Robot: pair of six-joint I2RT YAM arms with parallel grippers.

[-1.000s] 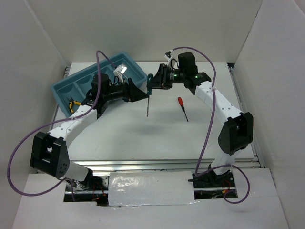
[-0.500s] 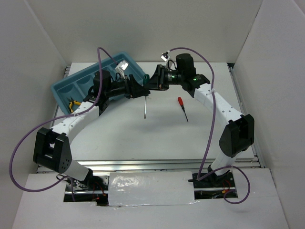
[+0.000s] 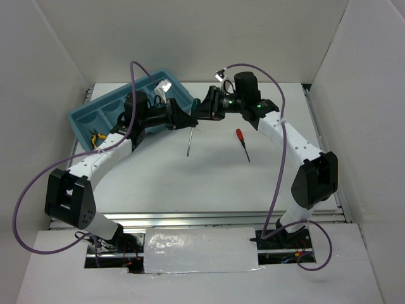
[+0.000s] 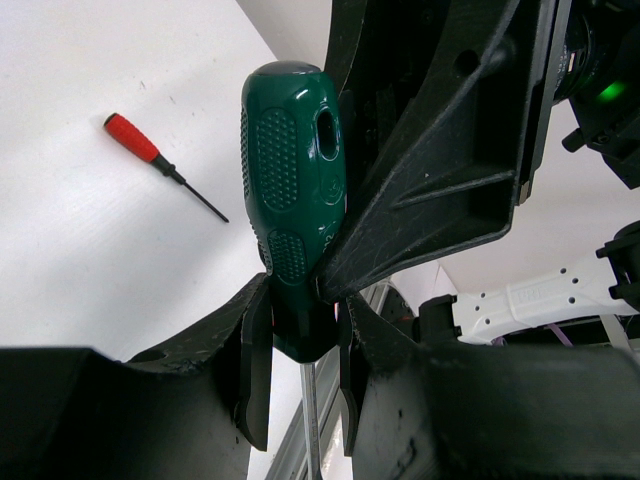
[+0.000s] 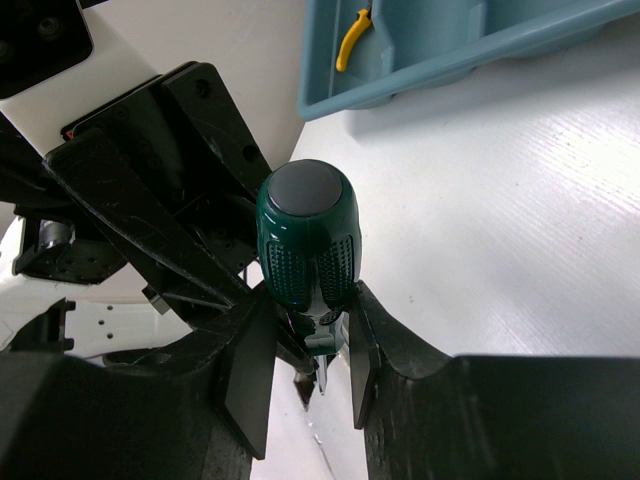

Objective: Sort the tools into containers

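A green-handled screwdriver hangs above the table's middle, shaft pointing down, held from both sides. My left gripper is shut on the lower neck of its handle, as the left wrist view shows. My right gripper is shut on the same handle, its fingers pressed to both sides. A red-handled screwdriver lies on the table to the right. The light blue tray of containers sits at the back left, with yellow-handled pliers in one end compartment.
White walls close in the table on three sides. The tray's near rim lies just beyond the two grippers. Purple cables loop over both arms. The red-handled screwdriver lies alone on white table.
My left gripper has moved in to the screwdriver held by the right gripper and closed its jaws on the handle. The shaft has tilted slightly leftward.
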